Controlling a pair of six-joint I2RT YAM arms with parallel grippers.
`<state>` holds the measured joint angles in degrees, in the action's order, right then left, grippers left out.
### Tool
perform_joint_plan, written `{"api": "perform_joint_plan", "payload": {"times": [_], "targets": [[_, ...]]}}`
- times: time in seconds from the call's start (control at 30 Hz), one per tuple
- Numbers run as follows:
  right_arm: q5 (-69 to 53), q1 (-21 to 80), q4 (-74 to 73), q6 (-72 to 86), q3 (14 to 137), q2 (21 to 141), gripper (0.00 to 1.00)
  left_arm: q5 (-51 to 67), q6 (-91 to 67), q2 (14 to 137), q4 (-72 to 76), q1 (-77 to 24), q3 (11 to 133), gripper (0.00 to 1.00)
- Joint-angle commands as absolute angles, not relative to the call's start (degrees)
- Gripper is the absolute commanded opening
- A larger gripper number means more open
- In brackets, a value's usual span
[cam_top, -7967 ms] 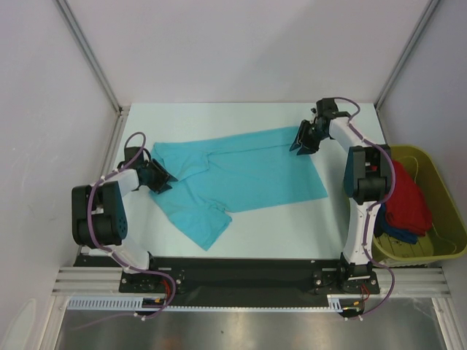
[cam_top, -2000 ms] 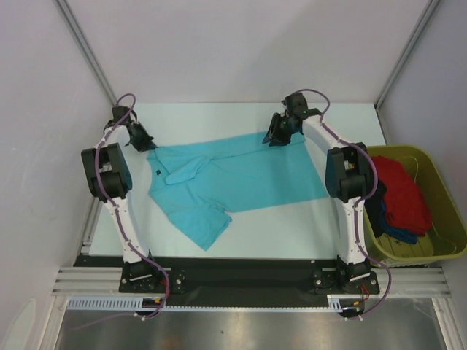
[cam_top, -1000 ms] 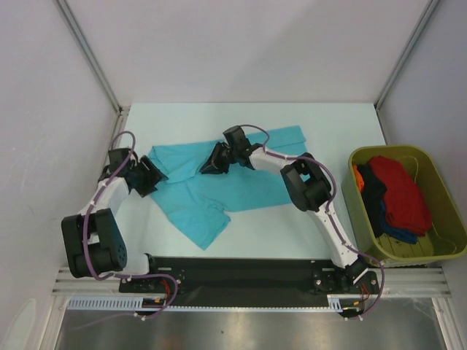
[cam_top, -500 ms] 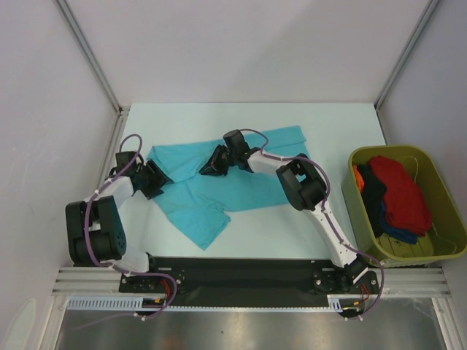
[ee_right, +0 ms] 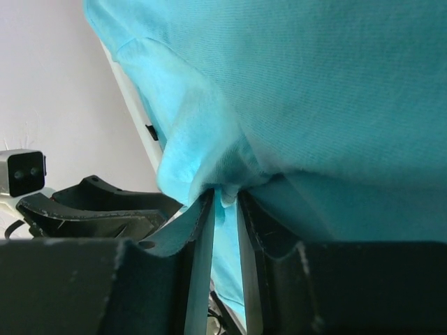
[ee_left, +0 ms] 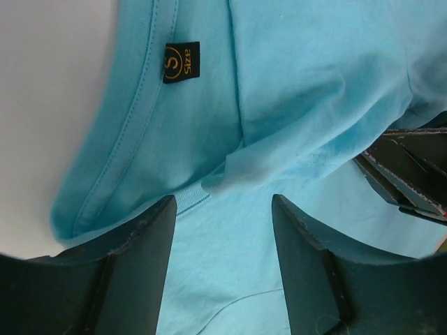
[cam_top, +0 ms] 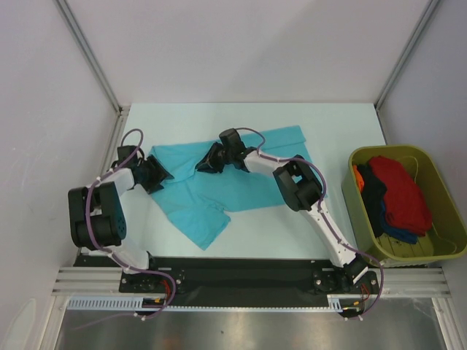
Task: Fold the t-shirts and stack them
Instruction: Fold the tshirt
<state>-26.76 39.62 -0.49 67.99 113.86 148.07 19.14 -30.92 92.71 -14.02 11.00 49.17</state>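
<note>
A turquoise t-shirt (cam_top: 248,186) lies spread on the table, its collar to the left. My right gripper (cam_top: 206,164) is shut on a pinched fold of its cloth near the middle; the right wrist view shows the fold between the nearly closed jaws of this gripper (ee_right: 225,199). My left gripper (cam_top: 155,175) is open at the collar end. In the left wrist view this gripper (ee_left: 223,209) hovers just over the turquoise cloth, holding nothing, with the dark size label (ee_left: 181,61) ahead of it. Red (cam_top: 398,193), dark blue (cam_top: 387,232) and orange (cam_top: 356,173) t-shirts lie in the tub.
The olive-green tub (cam_top: 416,255) stands at the table's right edge. White walls and metal posts close in the back and sides. My right gripper's black fingers (ee_left: 408,171) show at the right of the left wrist view.
The right gripper has moved from the shirt's far right corner leftwards over the shirt. The left gripper has come down from the far left corner to the collar. Both shifted only slightly in the last half second.
</note>
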Motion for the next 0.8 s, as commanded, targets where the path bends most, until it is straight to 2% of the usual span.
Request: {"api": "perform_joint_plan", "payload": {"times": [0.0, 0.13, 0.27, 0.5, 0.57, 0.7, 0.77], "targets": [[-23.47, 40.6, -2.46, 69.43, 115.67, 148.89, 0.25, 19.6, -29.71, 94.39, -12.04, 11.07, 51.59, 0.63], [-22.67, 40.96, -2.46, 69.52, 115.22, 148.71, 0.22, 19.95, -29.79, 95.45, -11.43, 11.07, 51.59, 0.62], [-22.94, 40.87, -2.46, 69.08, 115.4, 148.45, 0.15, 20.3, -29.97, 96.68, -10.99, 11.08, 52.12, 0.6], [-22.94, 40.78, -4.22, 66.8, 115.84, 147.39, 0.04, 20.3, -29.79, 98.09, -10.99, 11.07, 53.88, 0.5], [-23.2, 40.78, -4.13, 67.23, 115.93, 147.3, 0.01, 20.48, -29.71, 98.35, -10.81, 11.07, 53.96, 0.47], [-23.82, 40.69, -5.09, 66.36, 117.59, 146.78, 0.0, 20.92, -29.62, 98.18, -11.51, 11.07, 54.67, 0.3], [-23.91, 40.69, -5.89, 65.31, 118.04, 145.55, 0.0, 20.83, -29.44, 96.86, -11.95, 11.07, 55.02, 0.28]]}}
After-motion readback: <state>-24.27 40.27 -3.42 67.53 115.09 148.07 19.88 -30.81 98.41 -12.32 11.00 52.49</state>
